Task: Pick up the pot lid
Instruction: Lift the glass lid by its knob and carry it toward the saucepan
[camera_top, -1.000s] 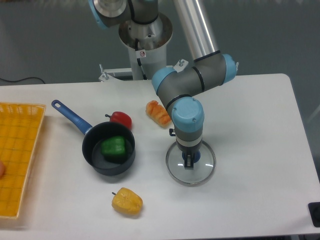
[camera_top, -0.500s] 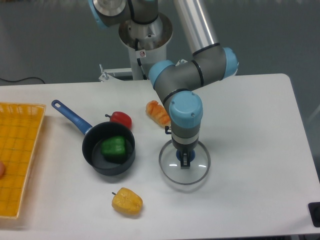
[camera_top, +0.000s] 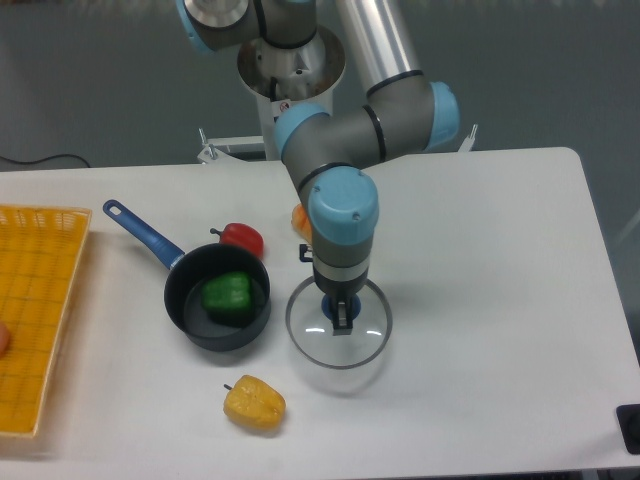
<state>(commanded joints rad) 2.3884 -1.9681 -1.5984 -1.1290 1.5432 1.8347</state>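
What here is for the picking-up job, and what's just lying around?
For the job:
- glass pot lid
- pincer

Just lying around:
- black pan with blue handle
- green piece inside it
- red pepper
- yellow piece
- yellow bin

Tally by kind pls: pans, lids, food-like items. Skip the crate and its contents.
Pan: 1
Lid: 1
Food-like items: 4 (green item in the pan, red item, yellow item, orange item partly hidden by the arm)
Total: 6
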